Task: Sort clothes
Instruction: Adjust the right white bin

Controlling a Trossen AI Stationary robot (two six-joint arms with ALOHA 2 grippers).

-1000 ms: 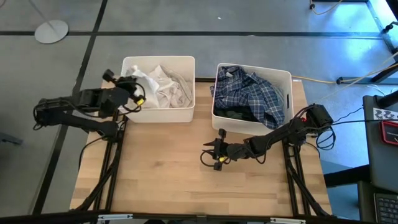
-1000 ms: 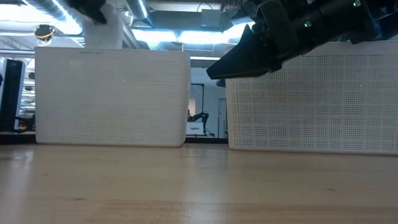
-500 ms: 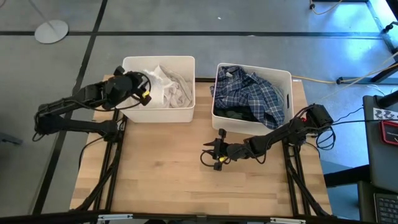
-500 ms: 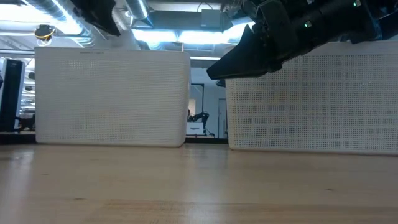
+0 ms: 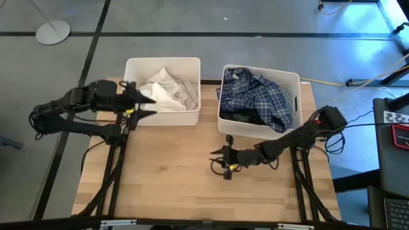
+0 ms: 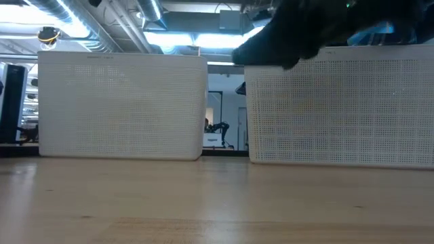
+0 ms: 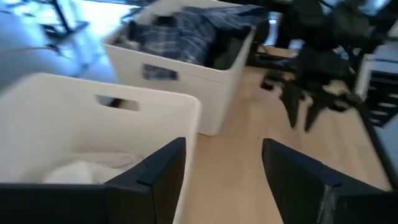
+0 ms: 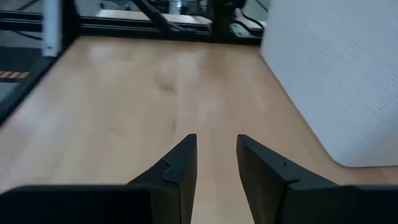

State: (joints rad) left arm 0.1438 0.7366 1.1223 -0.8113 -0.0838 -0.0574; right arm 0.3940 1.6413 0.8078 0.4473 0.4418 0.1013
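You have two bins (image 5: 163, 64) (image 5: 294, 86) holding clothes (image 5: 167, 91) (image 5: 255, 96); your left tool (image 5: 146, 105) and right tool (image 5: 221, 161) gape open, empty.

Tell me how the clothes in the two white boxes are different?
The left box holds white clothes; the right box holds a blue-and-white checked shirt on top of dark clothes. The white clothes lie low inside their box, while the checked shirt drapes over its box's front rim. Both piles are crumpled, not folded.
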